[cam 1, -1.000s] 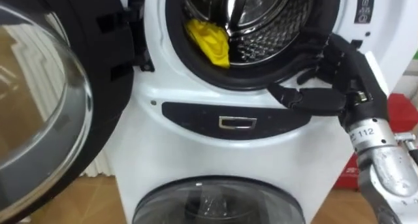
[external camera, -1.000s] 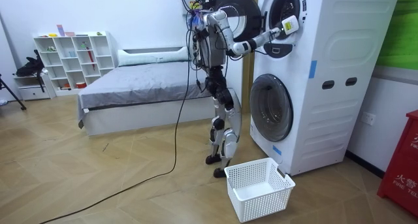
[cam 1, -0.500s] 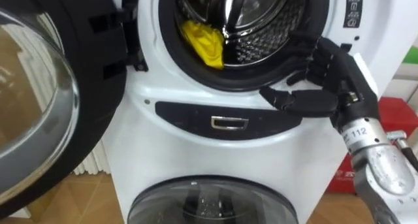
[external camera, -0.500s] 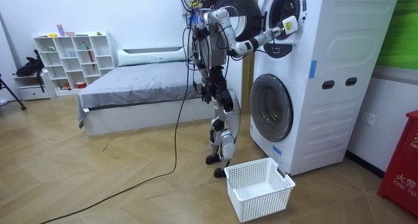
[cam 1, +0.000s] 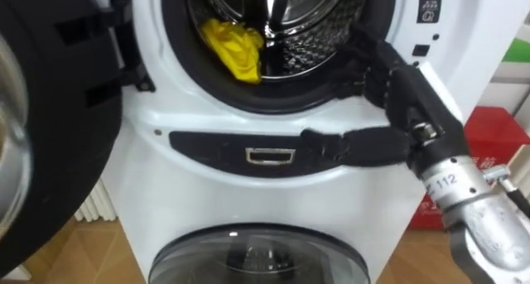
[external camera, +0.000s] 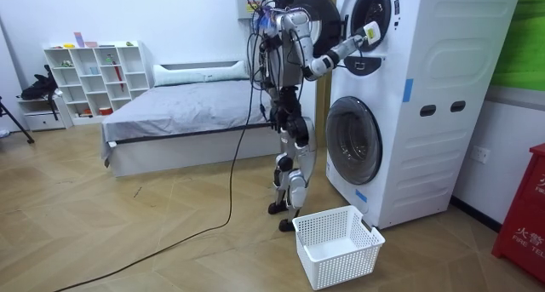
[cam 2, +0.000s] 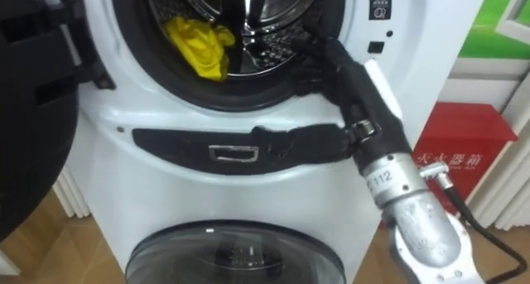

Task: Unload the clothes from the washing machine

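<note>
Left eye view: a crumpled yellow cloth (cam 1: 232,48) lies in the white washer's (cam 1: 248,205) perforated steel drum (cam 1: 319,36). The black right hand (cam 1: 410,110) is at the round opening's lower right rim, empty, thumb outstretched and fingers loose. The room view adds a white slatted basket (external camera: 337,243) on the floor.

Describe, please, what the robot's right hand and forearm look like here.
The right hand has black fingers and thumb, with a white cover on its back. A small white tag with dark digits sits at the wrist; the forearm below is silvery metal, with a dark cable beside it.
</note>
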